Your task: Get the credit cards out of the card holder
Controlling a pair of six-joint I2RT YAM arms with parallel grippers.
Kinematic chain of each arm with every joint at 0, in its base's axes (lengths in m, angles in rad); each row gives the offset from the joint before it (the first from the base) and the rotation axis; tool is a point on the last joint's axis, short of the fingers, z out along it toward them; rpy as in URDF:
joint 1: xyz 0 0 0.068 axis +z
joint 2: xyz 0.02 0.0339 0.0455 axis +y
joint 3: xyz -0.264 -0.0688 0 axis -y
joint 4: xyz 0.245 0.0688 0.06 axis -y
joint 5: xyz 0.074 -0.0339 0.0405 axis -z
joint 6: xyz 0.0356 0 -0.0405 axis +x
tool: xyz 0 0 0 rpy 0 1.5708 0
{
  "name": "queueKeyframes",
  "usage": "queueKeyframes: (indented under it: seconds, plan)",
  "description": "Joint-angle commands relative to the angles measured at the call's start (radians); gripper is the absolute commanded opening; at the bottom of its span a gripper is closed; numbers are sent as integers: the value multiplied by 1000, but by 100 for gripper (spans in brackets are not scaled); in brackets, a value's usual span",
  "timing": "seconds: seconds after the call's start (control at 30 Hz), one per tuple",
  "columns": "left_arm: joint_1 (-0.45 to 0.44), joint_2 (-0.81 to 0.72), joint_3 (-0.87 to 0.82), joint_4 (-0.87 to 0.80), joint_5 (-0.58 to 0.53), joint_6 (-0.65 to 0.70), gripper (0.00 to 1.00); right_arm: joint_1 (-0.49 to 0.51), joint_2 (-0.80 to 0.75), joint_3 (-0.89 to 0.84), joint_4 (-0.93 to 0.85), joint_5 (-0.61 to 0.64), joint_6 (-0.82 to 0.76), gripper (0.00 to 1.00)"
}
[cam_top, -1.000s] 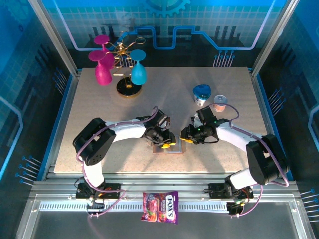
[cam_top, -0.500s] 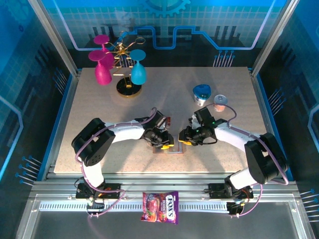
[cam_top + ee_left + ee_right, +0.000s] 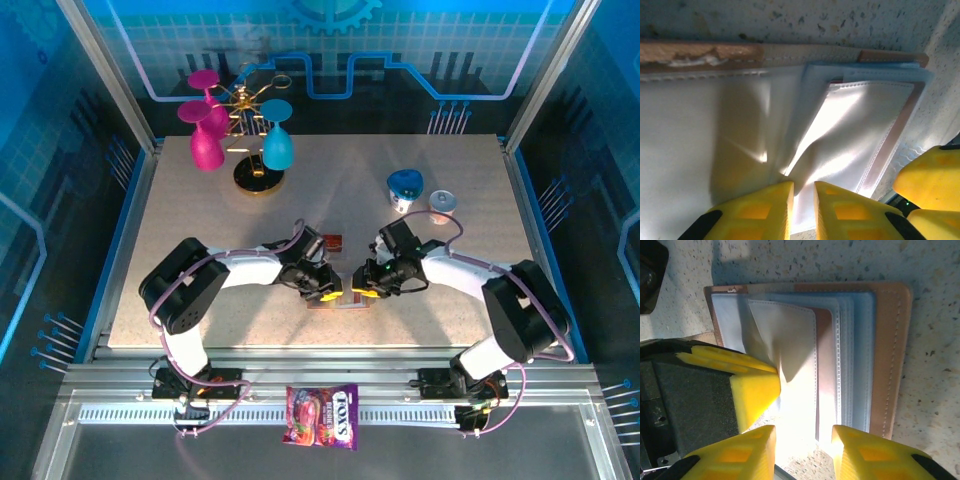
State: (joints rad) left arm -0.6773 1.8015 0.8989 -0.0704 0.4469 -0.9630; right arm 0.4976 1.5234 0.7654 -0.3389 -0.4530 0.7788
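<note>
Lying open, the card holder is straddled by the half-open, empty right gripper while its leaf is pinched in the near-closed left gripper, presumably to expose its contents.

The brown-edged card holder lies open, grey-blue pockets upward, a red credit card just behind it.

Speckled beige worktop. Toward its far left corner, gold wire stand on a round base, with two magenta goblets and one cyan goblet upside down around it. Right of centre, small container with a blue lid, and just beside it a small pink-topped cup. Off the worktop, on the metal rail at the near edge, purple-red candy packet lying flat.
</note>
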Motion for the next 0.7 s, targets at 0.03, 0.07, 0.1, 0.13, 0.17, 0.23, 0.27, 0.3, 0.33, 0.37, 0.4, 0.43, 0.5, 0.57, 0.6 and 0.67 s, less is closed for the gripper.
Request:
queueKeyframes:
  seconds: [0.03,0.07,0.1,0.13,0.17,0.23,0.27,0.3,0.33,0.37,0.4,0.43,0.5,0.57,0.6,0.67]
  plan:
    - [14,-8,-44,41,25,-31,19,22,22,19,5,-13,19,35]
    - [16,-8,-47,46,27,-32,19,25,28,18,9,-12,20,35]
    - [18,-9,-53,53,28,-35,19,27,34,19,11,-13,22,35]
    - [19,-9,-58,59,31,-38,18,28,41,19,14,-13,21,35]
    - [21,-8,-62,68,34,-43,18,30,47,19,15,-13,22,35]
    - [26,-8,-72,83,41,-50,18,34,58,20,19,-13,23,35]
    - [27,-6,-76,93,44,-54,18,36,62,19,22,-13,24,35]
    - [28,-7,-81,99,48,-57,18,38,66,19,24,-12,25,35]
    - [29,-4,-82,104,50,-60,18,39,71,19,26,-13,24,35]
    - [30,-3,-85,110,51,-62,18,41,74,20,27,-13,26,35]
    - [32,-2,-87,115,56,-63,18,41,78,19,31,-13,27,35]
    - [32,0,-89,119,57,-65,18,42,81,19,32,-13,29,35]
    - [34,4,-93,131,63,-72,18,45,84,21,38,-14,33,35]
    - [35,6,-97,142,66,-77,17,48,86,23,43,-15,37,35]
    - [37,6,-99,149,69,-80,17,48,85,23,49,-19,41,34]
    - [38,6,-100,156,72,-83,17,48,87,23,62,-28,49,33]
